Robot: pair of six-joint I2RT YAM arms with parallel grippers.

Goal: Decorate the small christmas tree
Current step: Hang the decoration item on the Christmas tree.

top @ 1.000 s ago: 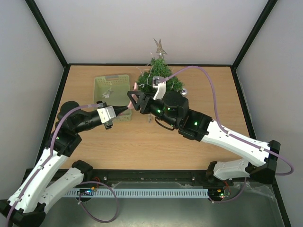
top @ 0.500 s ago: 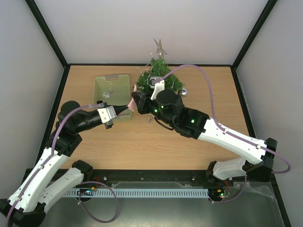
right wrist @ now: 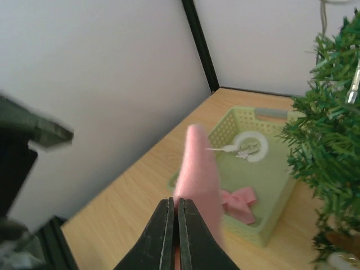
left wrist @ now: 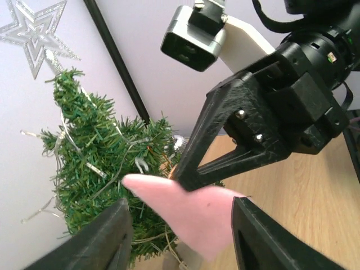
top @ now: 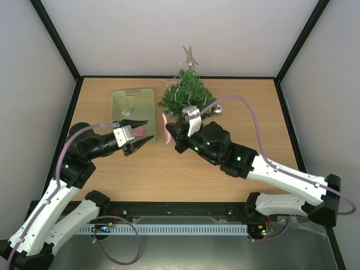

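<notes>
- From the top external view, the small christmas tree (top: 188,97) is seen standing at the far middle of the bench (top: 247,140), topped by a silver star (top: 190,56). A pale green basket (top: 121,101) is set just to its left, and a silver bauble (top: 218,109) lies at its right foot.
- In the same view, the right gripper (top: 167,133) is closed on a pink ornament (top: 165,120), held in front of the tree's left side. The left gripper (top: 150,131) is spread wide and points at it from just beside the basket's near right corner, apart from the ornament.
- In the left wrist view, the left gripper's two fingers (left wrist: 101,239) are shown far apart with nothing between them. Beyond them the pink ornament (left wrist: 194,216) is pinched by the black tip of the right gripper (left wrist: 183,180). The tree (left wrist: 95,163), hung with a thin string of lights, and its star (left wrist: 35,28) are seen behind on the left.
- In the right wrist view, the fingers (right wrist: 164,225) are pressed together on the lower end of the pink ornament (right wrist: 198,163). The basket (right wrist: 225,126) is seen beyond it, holding a pink bow (right wrist: 239,203) and a small silvery ornament (right wrist: 246,147). The tree's branches (right wrist: 329,146) fill the right edge.
</notes>
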